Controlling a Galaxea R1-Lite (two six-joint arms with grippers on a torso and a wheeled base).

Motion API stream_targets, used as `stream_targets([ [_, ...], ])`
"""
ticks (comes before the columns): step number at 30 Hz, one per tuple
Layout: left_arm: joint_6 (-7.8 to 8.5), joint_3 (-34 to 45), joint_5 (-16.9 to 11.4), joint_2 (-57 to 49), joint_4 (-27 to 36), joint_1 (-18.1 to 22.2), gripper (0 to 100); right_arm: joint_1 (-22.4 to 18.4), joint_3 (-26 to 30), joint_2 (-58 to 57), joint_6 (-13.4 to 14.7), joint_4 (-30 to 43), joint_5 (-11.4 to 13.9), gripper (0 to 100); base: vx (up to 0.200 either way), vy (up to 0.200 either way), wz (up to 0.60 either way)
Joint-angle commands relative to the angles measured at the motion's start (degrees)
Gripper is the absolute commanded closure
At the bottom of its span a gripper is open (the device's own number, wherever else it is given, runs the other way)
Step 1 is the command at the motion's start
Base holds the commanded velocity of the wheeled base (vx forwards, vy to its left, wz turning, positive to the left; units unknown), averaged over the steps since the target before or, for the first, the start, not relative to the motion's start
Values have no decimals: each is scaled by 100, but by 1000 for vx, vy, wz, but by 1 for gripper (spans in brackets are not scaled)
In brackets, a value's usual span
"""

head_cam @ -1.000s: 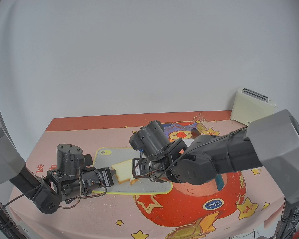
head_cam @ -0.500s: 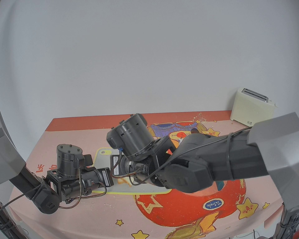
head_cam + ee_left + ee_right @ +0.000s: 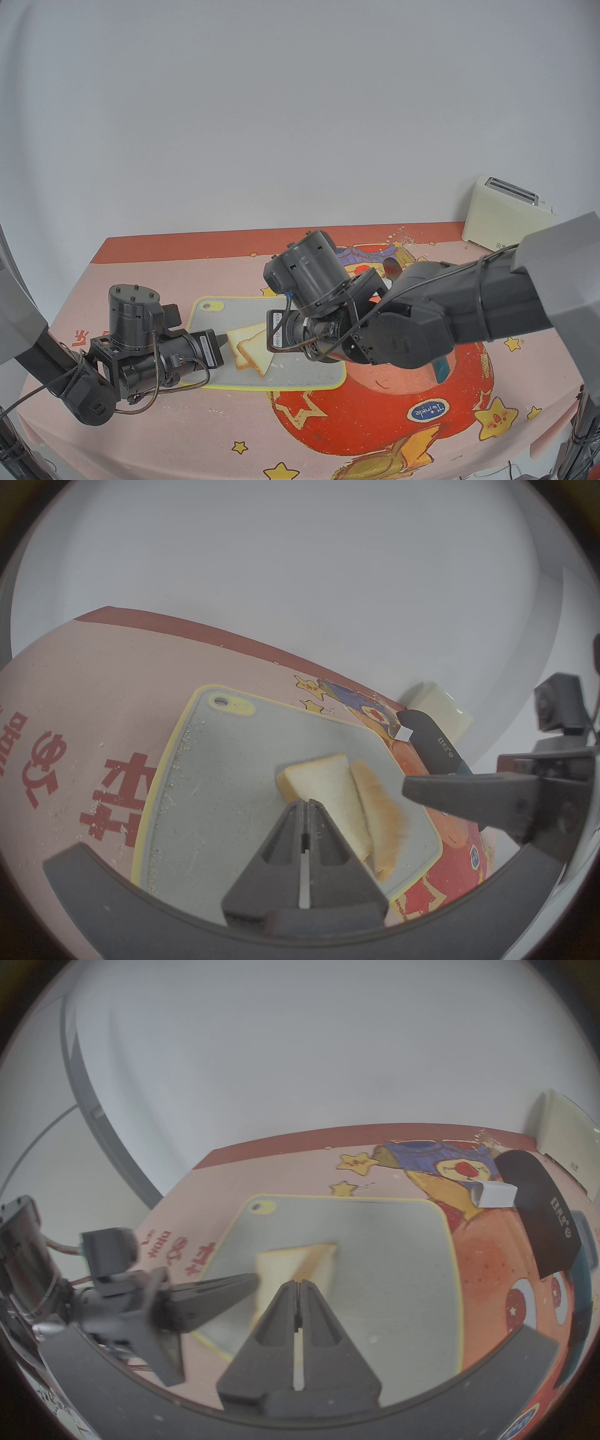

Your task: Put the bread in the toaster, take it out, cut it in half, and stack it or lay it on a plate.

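Observation:
Two halves of bread (image 3: 249, 349) lie on the grey cutting board (image 3: 300, 370), one overlapping the other. The left wrist view shows the pale half (image 3: 331, 795) beside the browner half (image 3: 380, 820). My left gripper (image 3: 219, 339) is shut and empty, low over the board with its tip at the bread's left edge (image 3: 304, 802). From the opposite side my right gripper (image 3: 298, 1283) is also shut, its tip (image 3: 407, 786) close to the bread (image 3: 290, 1265); I cannot tell whether it touches. The cream toaster (image 3: 506, 212) stands at the table's far right corner.
A black knife (image 3: 540, 1216) with a teal handle (image 3: 440, 365) lies right of the board, a small white block (image 3: 494, 1192) beside its blade. Crumbs dot the board's left side (image 3: 181, 749). The table's front edge (image 3: 187, 447) is near.
My right arm swung left across the board, hiding the bread, then drew back right. The bread now shows as two overlapping halves. My left gripper shifted slightly left.

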Motion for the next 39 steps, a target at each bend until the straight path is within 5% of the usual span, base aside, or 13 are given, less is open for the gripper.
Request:
stream_targets([
  [1,-1,-36,5,-122,-4,163,100,20,194,149,27,-7,-8,100,0,0,0],
  [39,104,52,-21,212,-13,-21,100,196,-580,579,80,-86,0,100,0,0,0],
])
